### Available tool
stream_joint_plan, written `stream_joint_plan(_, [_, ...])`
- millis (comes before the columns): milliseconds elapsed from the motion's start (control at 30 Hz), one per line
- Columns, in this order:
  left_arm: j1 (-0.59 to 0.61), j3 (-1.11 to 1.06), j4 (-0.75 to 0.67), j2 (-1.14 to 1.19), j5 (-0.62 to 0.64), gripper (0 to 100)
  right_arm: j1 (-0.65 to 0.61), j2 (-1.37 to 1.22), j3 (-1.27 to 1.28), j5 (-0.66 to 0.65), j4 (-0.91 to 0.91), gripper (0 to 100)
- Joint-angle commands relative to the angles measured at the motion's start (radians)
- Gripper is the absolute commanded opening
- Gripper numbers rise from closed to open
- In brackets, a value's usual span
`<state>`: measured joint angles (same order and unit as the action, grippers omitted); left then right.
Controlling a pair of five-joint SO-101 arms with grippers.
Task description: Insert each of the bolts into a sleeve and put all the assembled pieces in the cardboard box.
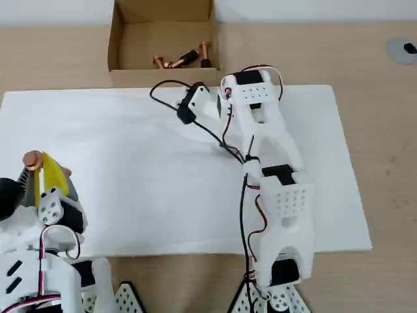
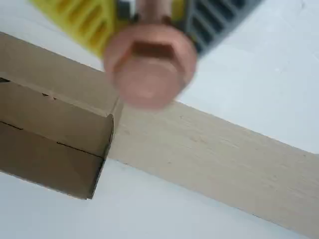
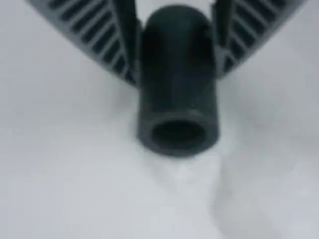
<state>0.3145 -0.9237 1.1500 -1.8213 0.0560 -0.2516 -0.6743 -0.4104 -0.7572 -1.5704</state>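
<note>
While bolt [image 2: 149, 64] sits clamped left, sleeve [image 3: 178, 99] clamped right.

White arms [image 1: 287, 202] with black, red cables [image 1: 242, 222].

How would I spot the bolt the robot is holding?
Find the white mat, then go to its near left corner, where the left gripper is. The bolt sits pinched in it, round copper head showing; the other copper pieces lie far off in the cardboard box.
</note>
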Motion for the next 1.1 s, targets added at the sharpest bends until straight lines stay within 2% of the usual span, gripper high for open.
stream_joint_plan(0, [0.014,0.051,-0.003,-0.005,-0.008,1,0.005,0.002,-0.076,0.046,-0.032,1.1])
stream_joint_plan(233, [0.014,0.084,-0.002,-0.005,-0.008,1,-0.001,0.001,-0.332,0.081,-0.213,1.0])
stream_joint_plan(500, [0.014,0.086,-0.002,-0.005,-0.008,1,-0.001,0.067,-0.498,0.167,-0.218,1.0])
stream_joint_plan(633, [0.014,0.086,-0.002,-0.005,-0.008,1,-0.030,0.196,-0.496,0.239,-0.218,1.0])
stream_joint_plan(800, [0.012,0.074,-0.003,-0.005,-0.008,1,-0.131,0.484,-0.498,0.330,-0.218,1.0])
stream_joint_plan(967, [0.006,0.054,-0.009,-0.005,-0.008,1,-0.263,0.727,-0.495,0.334,-0.218,1.0])
stream_joint_plan(1067, [0.006,0.054,-0.009,-0.005,-0.008,1,-0.283,0.803,-0.495,0.347,-0.218,1.0])
